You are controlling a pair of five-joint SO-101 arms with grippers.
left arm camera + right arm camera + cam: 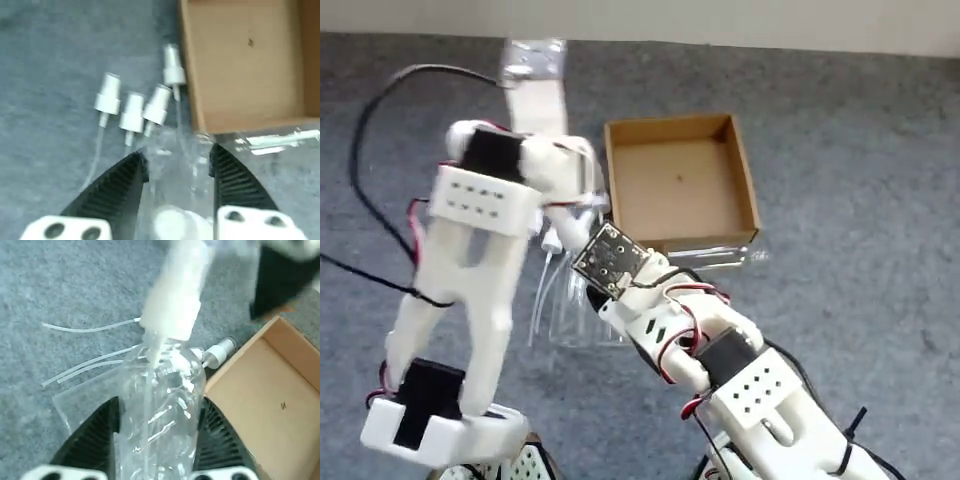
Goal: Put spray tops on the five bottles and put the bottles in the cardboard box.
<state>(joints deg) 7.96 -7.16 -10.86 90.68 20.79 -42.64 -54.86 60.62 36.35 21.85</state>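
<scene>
The left arm (pixel 470 260) stretched over the grey table (pixel 860 320) toward the middle and hid much of what lay under it. The left gripper (pixel 177 157) hung with its jaws apart. Between them, close to the camera and cut off at the edge, sat a white blur that seemed to be the top (pixel 175 295); neither jaw could be seen touching it. Beyond the jaws four loose tops (pixel 132 112) lay close together on the table, one just beside the box wall, and their thin tubes (pixel 85 330) were hard to follow.

Under both arms clear bottles (pixel 565 320) lay flat on the table. Glare and the arms covered them, so their number could not be told.

Further right, the right gripper (pixel 160 407) clamped a bottle (pixel 170 375) from both sides. The top sat at its neck with a tube running down inside; whether it was fully seated could not be made out.

To the right stood the box (pixel 665 190), open upward. A last bottle (pixel 715 258) lay along its near wall, touching it or just beside.
</scene>
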